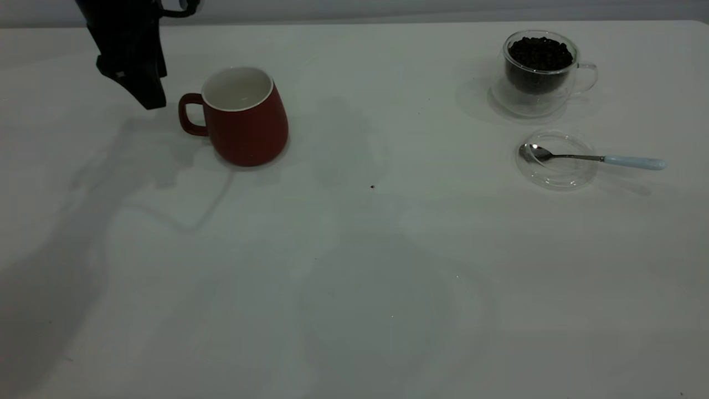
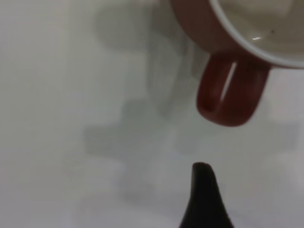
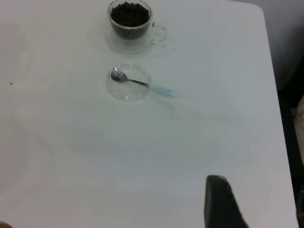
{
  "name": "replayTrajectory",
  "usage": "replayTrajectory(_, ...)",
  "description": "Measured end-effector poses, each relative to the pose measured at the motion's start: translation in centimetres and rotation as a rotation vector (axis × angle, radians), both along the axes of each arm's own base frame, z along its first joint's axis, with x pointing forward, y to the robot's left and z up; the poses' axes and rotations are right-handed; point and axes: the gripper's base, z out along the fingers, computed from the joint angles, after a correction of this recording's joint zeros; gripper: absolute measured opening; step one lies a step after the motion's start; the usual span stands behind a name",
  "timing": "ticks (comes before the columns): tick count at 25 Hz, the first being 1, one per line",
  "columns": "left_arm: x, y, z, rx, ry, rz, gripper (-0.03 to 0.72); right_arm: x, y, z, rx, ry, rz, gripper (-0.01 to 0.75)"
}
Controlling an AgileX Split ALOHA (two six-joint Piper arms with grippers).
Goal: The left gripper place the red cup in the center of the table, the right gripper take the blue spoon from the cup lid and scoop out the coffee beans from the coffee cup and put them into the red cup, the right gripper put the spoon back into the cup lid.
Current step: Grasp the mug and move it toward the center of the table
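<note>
A red cup (image 1: 245, 117) is standing upright on the white table (image 1: 354, 266), left of centre, its handle (image 1: 190, 114) pointing at the left gripper (image 1: 134, 83) hovering just beside it. The blue spoon (image 1: 592, 158) is resting on a clear cup lid (image 1: 556, 159) near the bean-filled glass coffee cup (image 1: 539, 69). Whether either gripper's fingers are spread cannot be told.

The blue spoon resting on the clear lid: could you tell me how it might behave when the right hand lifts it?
The blue spoon looks thin and stiff, so probably light. Its bowl sits in the cup lid while the handle overhangs the rim, so it could pivot or slide if nudged. The smooth handle may be slippery to pinch.
</note>
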Motion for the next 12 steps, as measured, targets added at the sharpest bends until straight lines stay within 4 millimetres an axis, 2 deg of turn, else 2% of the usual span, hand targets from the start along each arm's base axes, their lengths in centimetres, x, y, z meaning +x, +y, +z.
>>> replayTrajectory(5, 0.4, -0.4, 0.2, -0.027, -0.022, -0.045, 0.587, 0.0, 0.0, 0.0, 0.000, 0.000, 0.000, 0.415)
replayTrajectory(12, 0.3, -0.5, -2.2, -0.027, 0.028, -0.078, 0.587, 0.0, 0.0, 0.0, 0.000, 0.000, 0.000, 0.415)
